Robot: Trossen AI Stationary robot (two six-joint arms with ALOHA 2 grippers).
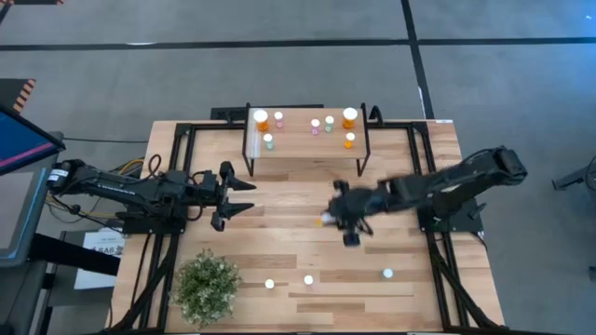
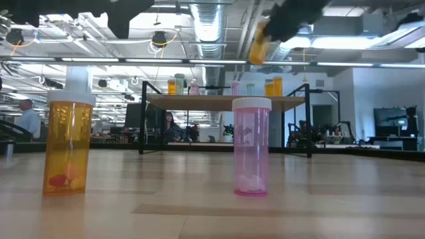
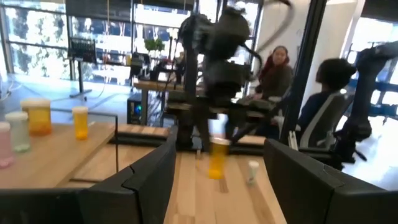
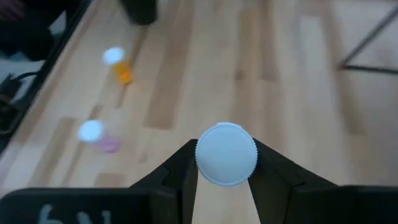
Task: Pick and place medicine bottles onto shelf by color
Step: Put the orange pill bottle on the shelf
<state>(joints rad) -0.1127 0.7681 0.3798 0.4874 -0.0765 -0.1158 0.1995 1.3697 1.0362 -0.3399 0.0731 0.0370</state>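
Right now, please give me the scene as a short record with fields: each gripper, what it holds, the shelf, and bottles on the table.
right gripper: shut on orange bottle, lifted above mid-table
left gripper: open, empty, waiting at table's left
shelf: holds seven bottles: orange, pink, green
bottles on the table: three, near the front edge
plant: front left

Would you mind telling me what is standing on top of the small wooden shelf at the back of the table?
The light wood shelf carries seven white-capped medicine bottles: three orange, two pink, two teal-green, all upright. From above, their caps hide most of each body. What lies beneath the plank is covered.
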